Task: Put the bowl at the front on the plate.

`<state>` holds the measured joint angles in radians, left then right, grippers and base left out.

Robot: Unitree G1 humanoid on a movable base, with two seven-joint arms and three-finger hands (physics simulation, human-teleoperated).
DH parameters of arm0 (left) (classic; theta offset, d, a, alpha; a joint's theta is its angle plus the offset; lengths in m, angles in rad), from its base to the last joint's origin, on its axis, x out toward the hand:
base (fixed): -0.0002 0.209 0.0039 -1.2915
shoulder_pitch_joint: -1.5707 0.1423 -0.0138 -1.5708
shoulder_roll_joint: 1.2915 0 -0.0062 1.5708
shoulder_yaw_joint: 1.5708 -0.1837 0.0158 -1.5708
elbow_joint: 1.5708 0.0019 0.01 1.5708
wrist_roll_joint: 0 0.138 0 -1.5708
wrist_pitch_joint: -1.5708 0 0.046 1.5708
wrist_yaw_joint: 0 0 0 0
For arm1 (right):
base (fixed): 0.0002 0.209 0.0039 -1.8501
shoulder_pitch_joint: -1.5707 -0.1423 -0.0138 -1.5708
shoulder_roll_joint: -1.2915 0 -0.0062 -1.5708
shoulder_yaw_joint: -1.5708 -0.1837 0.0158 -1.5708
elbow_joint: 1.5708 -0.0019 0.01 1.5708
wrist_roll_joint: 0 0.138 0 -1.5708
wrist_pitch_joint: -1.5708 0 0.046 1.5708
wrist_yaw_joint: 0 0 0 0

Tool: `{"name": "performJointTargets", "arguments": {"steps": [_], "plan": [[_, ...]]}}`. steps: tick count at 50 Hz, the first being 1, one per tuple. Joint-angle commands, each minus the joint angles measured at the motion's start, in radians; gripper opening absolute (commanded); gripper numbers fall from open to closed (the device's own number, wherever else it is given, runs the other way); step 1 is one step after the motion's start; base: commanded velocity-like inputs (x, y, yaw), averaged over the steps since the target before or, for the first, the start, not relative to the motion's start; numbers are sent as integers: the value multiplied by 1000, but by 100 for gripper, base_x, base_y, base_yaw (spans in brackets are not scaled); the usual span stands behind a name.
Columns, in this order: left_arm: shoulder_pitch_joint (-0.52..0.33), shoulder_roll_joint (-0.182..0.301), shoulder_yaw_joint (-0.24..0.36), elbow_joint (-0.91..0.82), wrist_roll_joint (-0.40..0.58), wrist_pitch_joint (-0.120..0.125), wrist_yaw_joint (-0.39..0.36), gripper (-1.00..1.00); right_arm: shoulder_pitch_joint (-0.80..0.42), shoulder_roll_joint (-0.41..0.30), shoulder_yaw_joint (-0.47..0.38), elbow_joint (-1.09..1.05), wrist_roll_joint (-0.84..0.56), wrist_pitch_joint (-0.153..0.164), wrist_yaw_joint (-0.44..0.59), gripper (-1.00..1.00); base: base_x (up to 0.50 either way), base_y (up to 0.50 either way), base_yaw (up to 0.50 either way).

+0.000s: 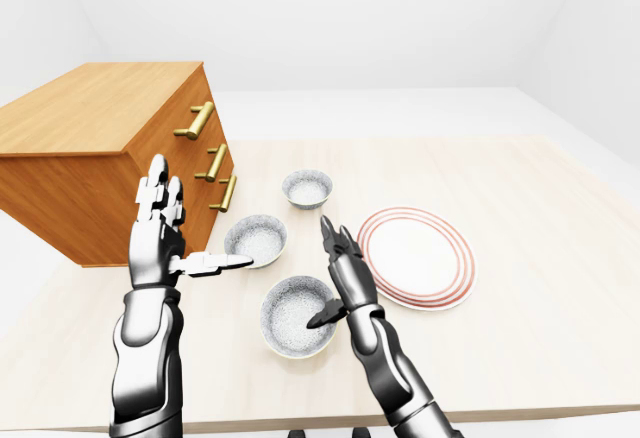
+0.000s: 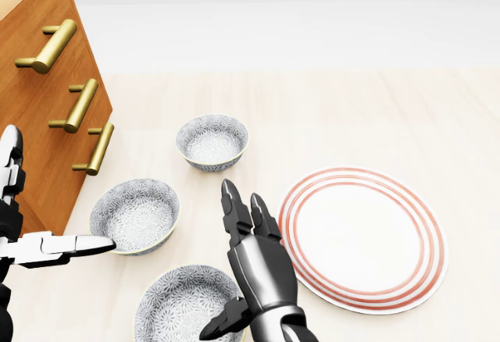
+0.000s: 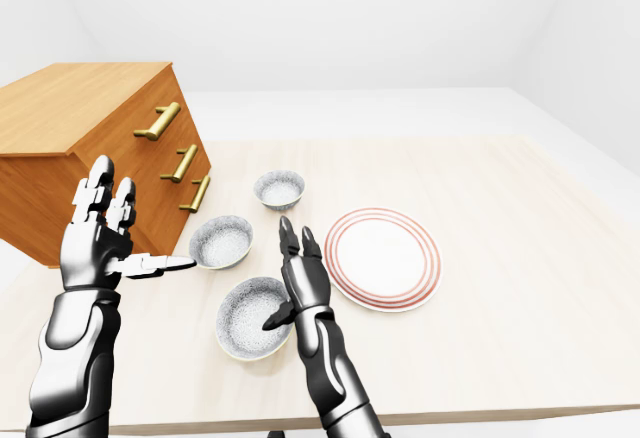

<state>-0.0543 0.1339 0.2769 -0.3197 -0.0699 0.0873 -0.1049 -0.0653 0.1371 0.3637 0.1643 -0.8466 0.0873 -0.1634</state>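
Nearest us, at the bottom of the left-eye view, sits the patterned bowl (image 1: 295, 316) we take for the task's. It rests on the table (image 1: 540, 258), near the plate (image 1: 417, 256) and to its lower left. Our right hand (image 1: 342, 280) stands at the bowl's right rim, fingers straight and thumb splayed out over the bowl, gripping nothing. Our left hand (image 1: 158, 238) hangs open, fingers upright, thumb pointing toward the middle bowl (image 1: 255, 239). The task's bowl looks like glazed ceramic: stiff, fairly light, slick and easy to chip. We judge a pinch across its rim, thumb inside, the safest hold. Farther off stand the third bowl (image 1: 307, 188) and the wooden chest (image 1: 90, 158).
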Motion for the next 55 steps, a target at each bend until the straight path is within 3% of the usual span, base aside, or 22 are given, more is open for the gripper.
{"name": "performJointTargets", "arguments": {"steps": [1,55], "plan": [[0,0,0,2,0,0,-1,99,-8,3,-4,24,1,0,-7,100,0,0,0],[2,-1,-2,7,2,0,-3,99,-23,17,-10,148,0,0,-63,100,0,0,0]]}}
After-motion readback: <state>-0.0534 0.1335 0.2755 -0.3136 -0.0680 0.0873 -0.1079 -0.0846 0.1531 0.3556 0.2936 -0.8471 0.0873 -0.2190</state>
